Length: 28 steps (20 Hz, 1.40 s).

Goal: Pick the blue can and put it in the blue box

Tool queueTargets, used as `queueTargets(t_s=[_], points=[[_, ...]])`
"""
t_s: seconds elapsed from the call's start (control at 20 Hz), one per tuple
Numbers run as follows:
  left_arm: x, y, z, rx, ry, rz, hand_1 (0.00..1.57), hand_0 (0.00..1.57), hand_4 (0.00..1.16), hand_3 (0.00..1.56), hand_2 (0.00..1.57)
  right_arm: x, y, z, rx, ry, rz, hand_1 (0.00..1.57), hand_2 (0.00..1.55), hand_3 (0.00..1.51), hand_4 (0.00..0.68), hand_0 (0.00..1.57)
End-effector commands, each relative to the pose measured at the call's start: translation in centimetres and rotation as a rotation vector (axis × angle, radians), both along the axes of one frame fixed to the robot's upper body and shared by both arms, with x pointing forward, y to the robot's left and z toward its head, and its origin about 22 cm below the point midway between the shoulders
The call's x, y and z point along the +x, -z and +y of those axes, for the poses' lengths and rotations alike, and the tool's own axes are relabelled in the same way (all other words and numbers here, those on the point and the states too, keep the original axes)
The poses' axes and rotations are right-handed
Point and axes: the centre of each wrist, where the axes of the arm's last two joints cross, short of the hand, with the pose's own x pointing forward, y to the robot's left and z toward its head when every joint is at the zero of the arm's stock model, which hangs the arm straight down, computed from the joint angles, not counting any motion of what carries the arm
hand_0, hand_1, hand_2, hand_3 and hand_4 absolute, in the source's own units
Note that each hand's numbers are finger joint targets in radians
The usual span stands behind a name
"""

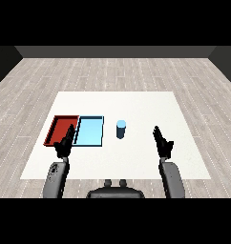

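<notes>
A blue can (120, 129) stands upright on the white table (136, 105), just right of the light blue tray (90, 131). My right hand (161, 141) hovers to the right of the can, well apart from it, fingers straight and holding nothing. My left hand (65, 142) is raised over the near edge between the red tray (61, 129) and the light blue tray, fingers straight and holding nothing.
The red tray lies directly left of the light blue tray, their sides touching. Both trays hold nothing. White table surface stretches behind and to the right of the can.
</notes>
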Motion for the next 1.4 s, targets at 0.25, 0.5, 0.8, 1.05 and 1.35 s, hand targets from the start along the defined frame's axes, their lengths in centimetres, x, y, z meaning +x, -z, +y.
queueTargets(t_s=[0.25, 0.5, 0.8, 1.05, 1.35], points=[[-0.9, 0.5, -1.1, 0.002, 0.012, -0.015, 0.00, 0.00, 0.00, 0.00, 0.00, 6.7, -2.3, 4.5, -0.035, -0.028, -0.080, 0.00, 0.00, 0.00, 0.000, 0.00], [1.2, -3.5, -1.7, -0.117, 0.100, -0.422, 0.00, 0.00, 0.00, 0.00, 0.00, 8.6, -3.4, 4.8, 0.184, -0.149, -0.304, 0.00, 0.00, 0.00, 0.000, 0.00], [0.5, -1.7, -0.9, -0.116, 0.093, -0.441, 0.00, 0.00, 0.00, 0.00, 0.00, 9.0, -3.7, 4.5, 0.185, -0.172, -0.310, 0.00, 0.00, 0.00, 0.000, 0.00], [1.4, -1.9, -1.1, -0.135, 0.098, -0.447, 0.00, 0.00, 0.00, 0.00, 0.00, 10.2, -0.7, 3.2, 0.204, -0.167, -0.290, 0.00, 0.00, 0.00, 0.000, 0.00], [0.3, -2.4, 0.4, -0.118, 0.094, -0.444, 0.00, 0.00, 0.00, 0.00, 0.00, 9.5, -2.1, 7.0, 0.229, -0.192, -0.285, 0.00, 0.00, 0.00, 0.000, 0.00]])
